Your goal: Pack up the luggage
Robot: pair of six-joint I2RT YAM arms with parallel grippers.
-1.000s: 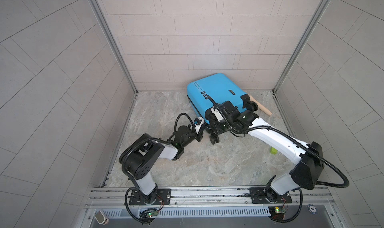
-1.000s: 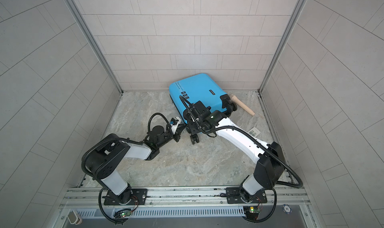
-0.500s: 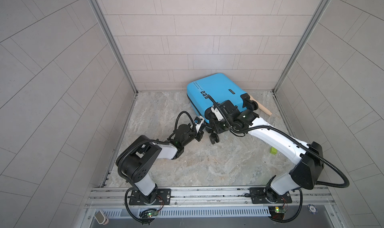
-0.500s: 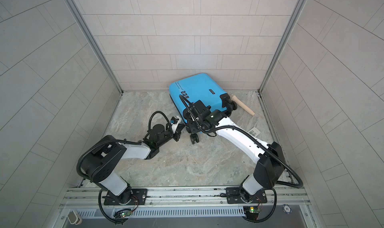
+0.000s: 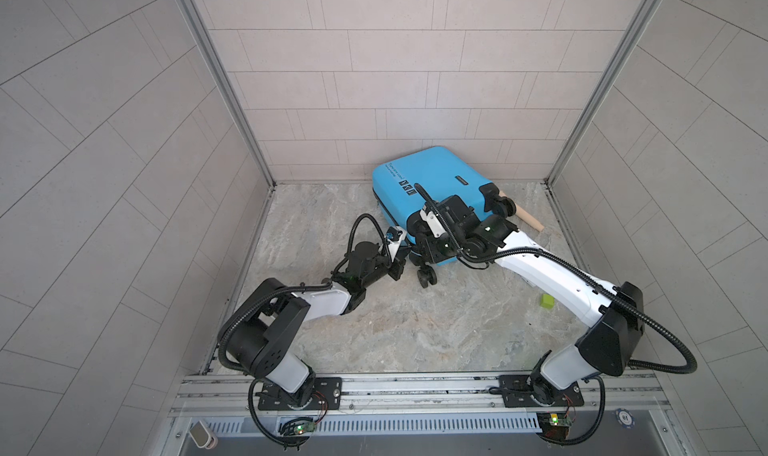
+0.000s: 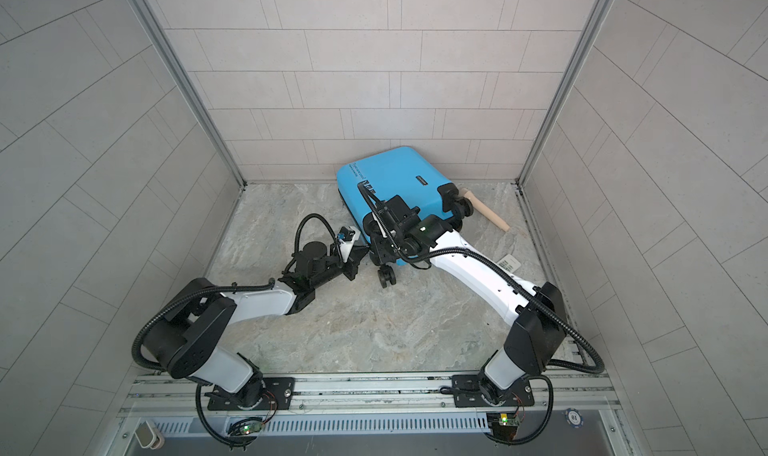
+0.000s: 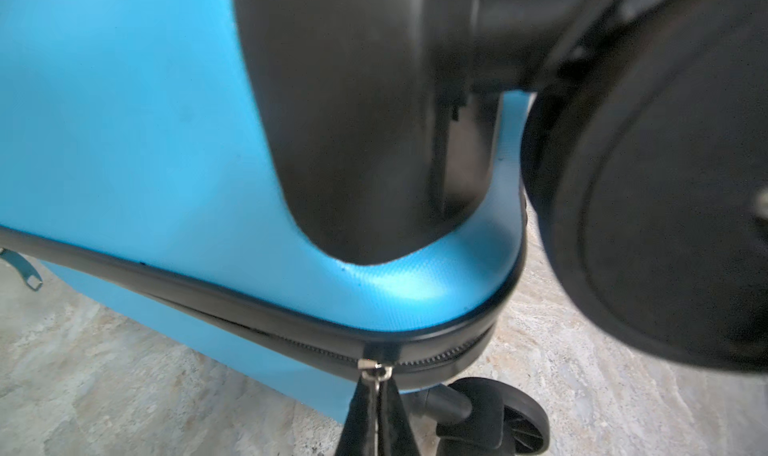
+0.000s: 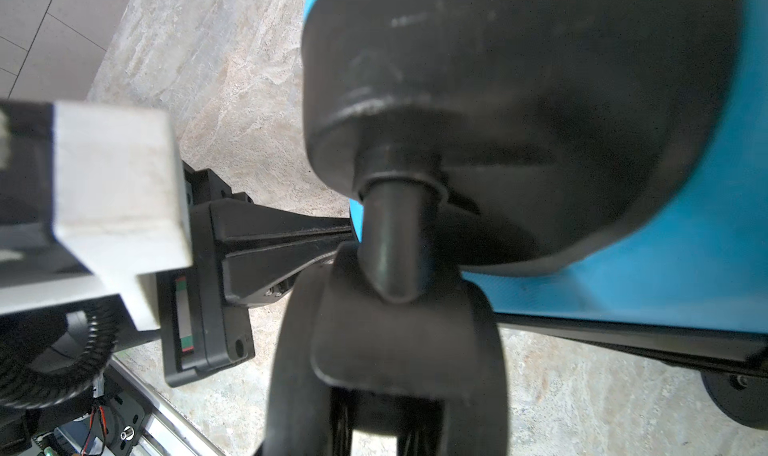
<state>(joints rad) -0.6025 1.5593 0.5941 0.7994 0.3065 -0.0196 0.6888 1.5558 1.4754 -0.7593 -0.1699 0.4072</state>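
2 arms at the luggage [image 5: 432, 173], which lies on the bench [image 5: 374, 329] by the back wall [image 5: 395, 100]. L gripper [image 7: 376, 400]: fingers pinched tight on zip pull [image 7: 375, 368] at near corner. R gripper [image 5: 424, 255] is right over caster wheel [image 5: 427, 277]; can't tell how wide its fingers are or if they hold anything.
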